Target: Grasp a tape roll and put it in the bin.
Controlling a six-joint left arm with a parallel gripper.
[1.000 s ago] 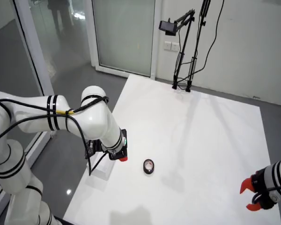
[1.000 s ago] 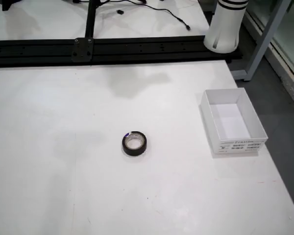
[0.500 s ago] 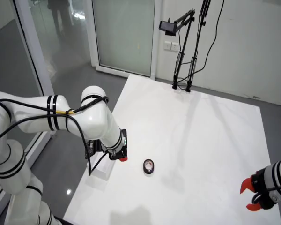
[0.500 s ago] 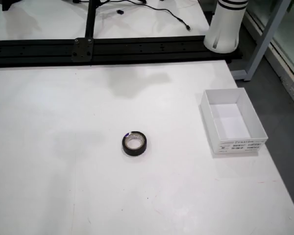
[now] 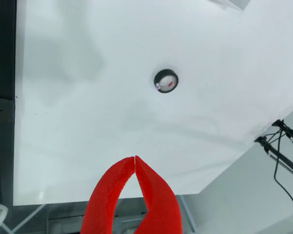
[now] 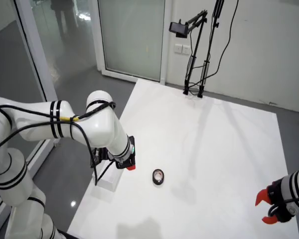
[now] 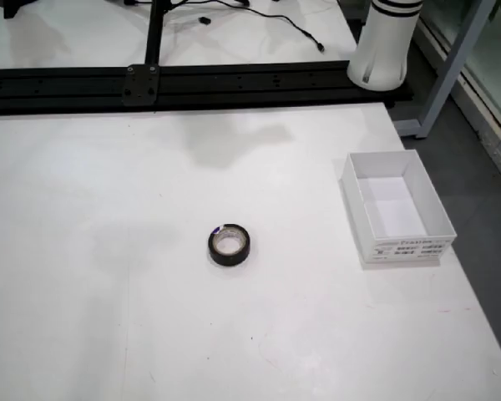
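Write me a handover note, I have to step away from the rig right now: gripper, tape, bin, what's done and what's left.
Gripper: shut, red fingertips touching, holding nothing, hanging above the table edge in the view that rides on it.
Tape roll: lying flat on the white table, untouched, apart from the gripper.
Bin: white box to the right of the roll in the view from above; nothing in it.
Done: nothing yet.
Left: open, reach the roll, grasp it, carry it to the bin, release.

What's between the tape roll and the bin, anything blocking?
Nothing visible. In the fixed view from above the tape roll lies flat on bare white table, and the open white bin sits to its right with only clear tabletop between them.
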